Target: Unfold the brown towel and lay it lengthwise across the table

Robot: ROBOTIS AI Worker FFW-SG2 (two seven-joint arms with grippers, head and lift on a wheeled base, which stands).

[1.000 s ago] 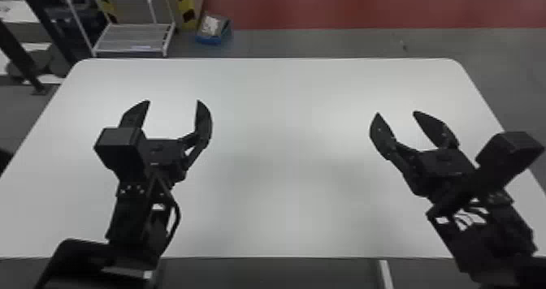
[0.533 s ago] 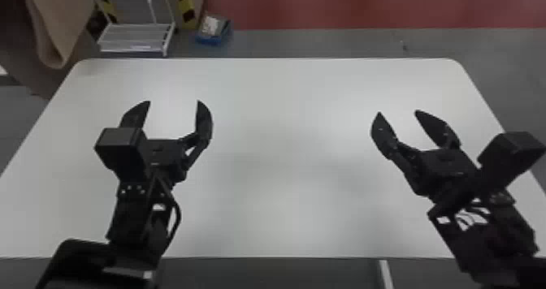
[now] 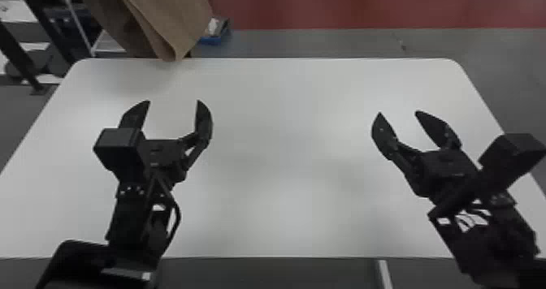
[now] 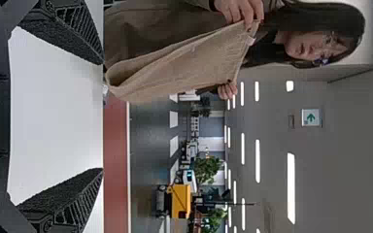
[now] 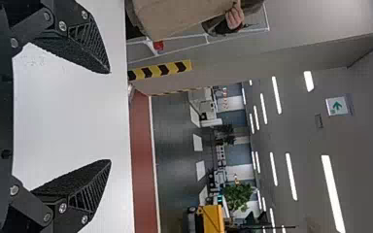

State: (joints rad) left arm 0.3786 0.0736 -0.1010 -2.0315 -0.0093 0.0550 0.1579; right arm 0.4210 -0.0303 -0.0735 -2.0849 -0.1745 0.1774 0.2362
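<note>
In the head view the brown towel hangs in the air at the table's far left edge, its lower corner at the white table. A person's two hands hold the towel by its upper edge in the left wrist view; part of the towel appears in the right wrist view too. My left gripper is open above the left half of the table, and its fingers frame bare tabletop at the left gripper. Over the right half, my right gripper, also the right gripper, stands open and holds nothing.
Behind the table at the left are a white rack and a blue bin on the floor. The table's rounded far right corner lies beyond the right gripper.
The towel has come in from the far left and moved right along the table's far edge, carried by the person. Both arms look still, with their grippers open throughout.
</note>
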